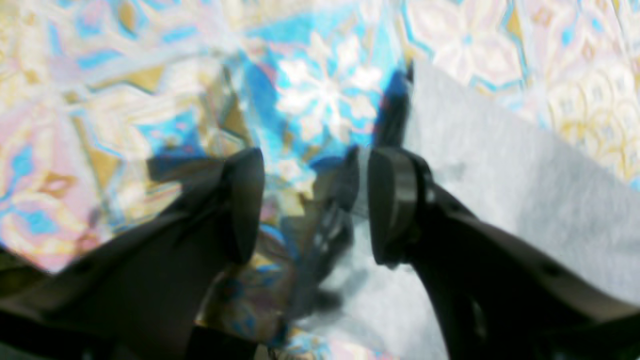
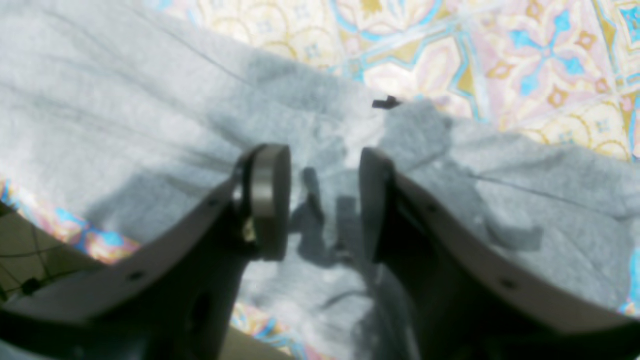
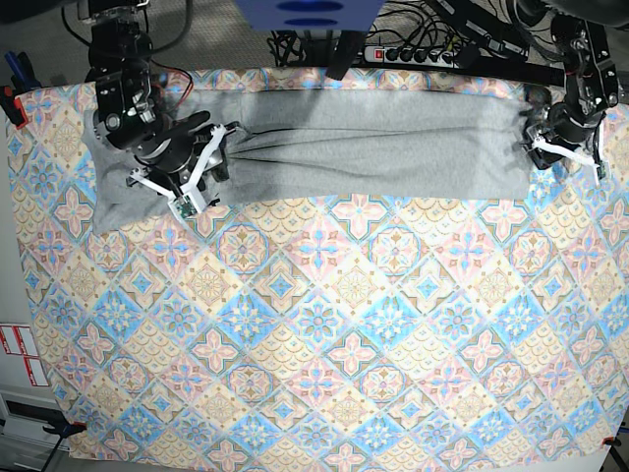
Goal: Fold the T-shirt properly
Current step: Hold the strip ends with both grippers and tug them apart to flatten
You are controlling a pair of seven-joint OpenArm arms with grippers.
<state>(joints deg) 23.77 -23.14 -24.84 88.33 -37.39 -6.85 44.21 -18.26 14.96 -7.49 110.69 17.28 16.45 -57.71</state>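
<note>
The grey T-shirt (image 3: 373,147) lies as a long folded band across the far side of the table. No lettering shows. My right gripper (image 3: 182,167) is over the shirt's left end. In the right wrist view the gripper (image 2: 322,200) is open, its jaws apart just above wrinkled grey cloth (image 2: 125,115), holding nothing. My left gripper (image 3: 550,146) is at the shirt's right end. In the left wrist view it (image 1: 315,200) is open at the shirt's edge (image 1: 525,190), one finger (image 1: 392,200) over the grey cloth and the other over the tablecloth.
The pastel diamond-patterned tablecloth (image 3: 314,324) covers the whole table; it also shows in the left wrist view (image 1: 100,100) and the right wrist view (image 2: 525,65). A power strip with cables (image 3: 423,49) lies behind the back edge. A red clamp (image 3: 10,98) sits at the left edge.
</note>
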